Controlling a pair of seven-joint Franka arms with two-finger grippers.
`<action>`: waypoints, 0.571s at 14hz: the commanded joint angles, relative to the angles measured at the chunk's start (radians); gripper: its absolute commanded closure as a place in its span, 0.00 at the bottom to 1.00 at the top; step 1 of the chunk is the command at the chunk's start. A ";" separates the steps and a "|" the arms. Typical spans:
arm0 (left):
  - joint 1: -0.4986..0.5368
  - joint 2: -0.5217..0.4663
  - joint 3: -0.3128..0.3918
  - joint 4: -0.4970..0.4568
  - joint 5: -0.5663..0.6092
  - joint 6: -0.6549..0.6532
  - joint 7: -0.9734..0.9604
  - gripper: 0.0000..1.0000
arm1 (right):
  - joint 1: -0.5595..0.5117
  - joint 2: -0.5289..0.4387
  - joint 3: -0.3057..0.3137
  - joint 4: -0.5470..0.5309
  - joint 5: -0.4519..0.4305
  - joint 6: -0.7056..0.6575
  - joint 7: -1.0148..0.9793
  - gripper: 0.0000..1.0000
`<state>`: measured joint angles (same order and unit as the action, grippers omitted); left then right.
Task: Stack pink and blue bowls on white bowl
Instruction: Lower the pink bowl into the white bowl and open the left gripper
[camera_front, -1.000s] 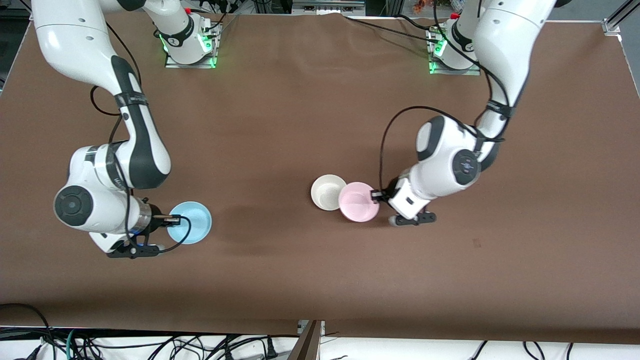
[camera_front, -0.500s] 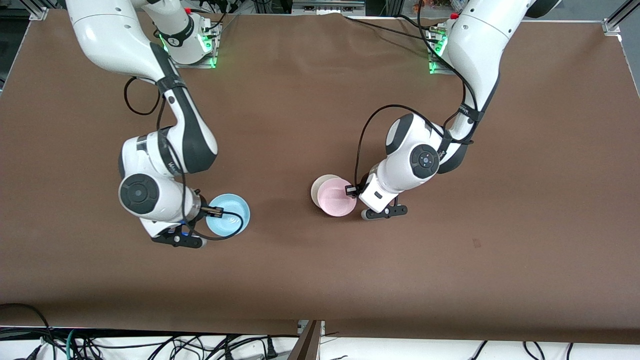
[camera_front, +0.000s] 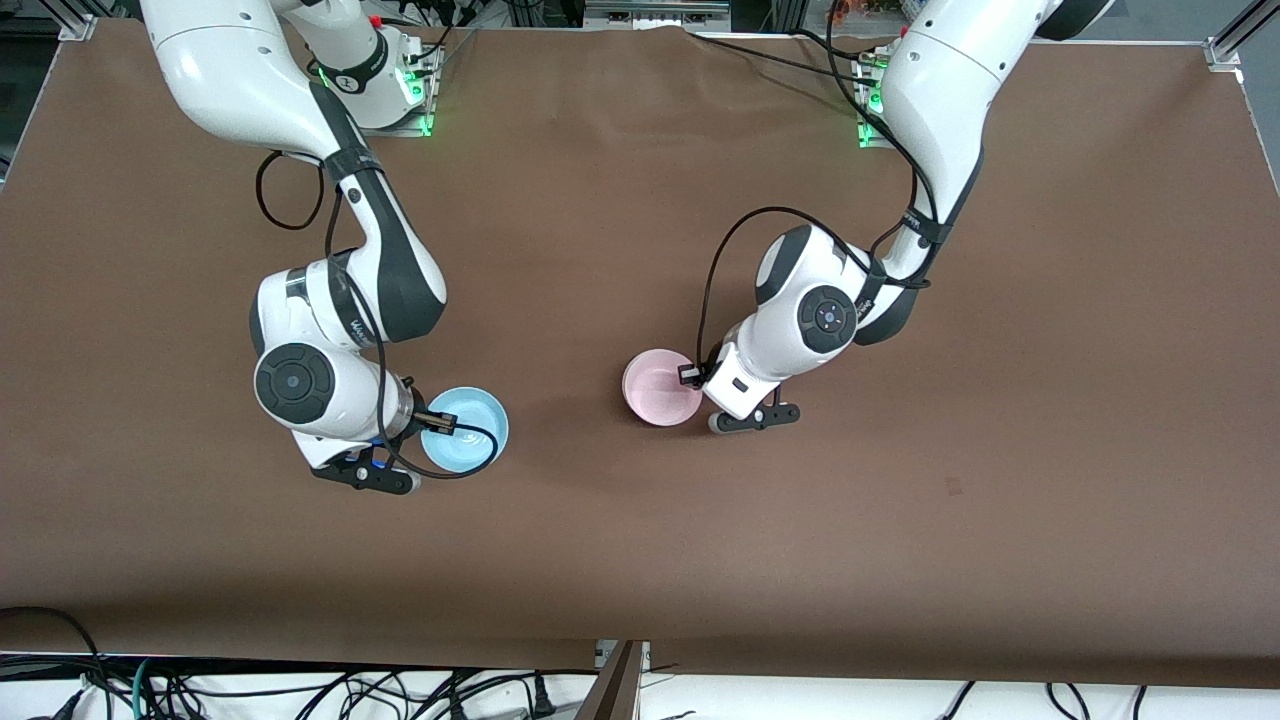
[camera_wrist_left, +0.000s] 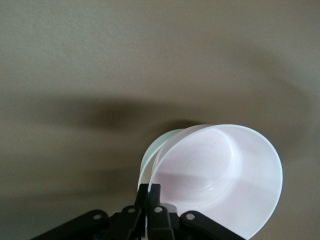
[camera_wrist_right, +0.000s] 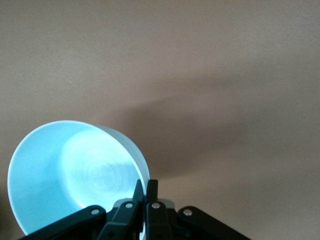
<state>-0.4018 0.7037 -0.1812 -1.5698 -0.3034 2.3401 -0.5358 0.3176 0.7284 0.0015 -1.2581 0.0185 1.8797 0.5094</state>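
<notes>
My left gripper (camera_front: 690, 376) is shut on the rim of the pale pink bowl (camera_front: 660, 388) and holds it right over the white bowl, which the front view hides. In the left wrist view the fingers (camera_wrist_left: 149, 192) pinch the pink bowl's (camera_wrist_left: 220, 175) rim, and a sliver of the white bowl's rim (camera_wrist_left: 151, 152) shows just under it. I cannot tell whether the two bowls touch. My right gripper (camera_front: 432, 422) is shut on the rim of the light blue bowl (camera_front: 466, 430), over the table toward the right arm's end. The right wrist view shows its fingers (camera_wrist_right: 145, 187) on the blue bowl (camera_wrist_right: 75, 175).
The brown table (camera_front: 900, 520) bears nothing else. The arm bases (camera_front: 380, 90) stand at its edge farthest from the front camera. Cables hang below the nearest edge.
My left gripper has carried the pink bowl from beside the white bowl to directly over it. My right gripper has carried the blue bowl toward the middle of the table.
</notes>
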 joint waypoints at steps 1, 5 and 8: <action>-0.020 0.010 0.008 0.022 0.024 -0.010 -0.036 1.00 | 0.006 0.005 -0.005 0.023 0.003 -0.020 0.015 1.00; -0.026 0.008 0.005 0.013 0.041 -0.034 -0.039 1.00 | 0.011 0.005 -0.005 0.023 0.005 -0.020 0.021 1.00; -0.025 0.005 0.000 0.004 0.046 -0.050 -0.041 1.00 | 0.021 0.005 -0.003 0.023 0.005 -0.014 0.051 1.00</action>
<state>-0.4218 0.7073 -0.1817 -1.5708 -0.2819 2.3053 -0.5530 0.3255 0.7284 0.0015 -1.2581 0.0185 1.8797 0.5348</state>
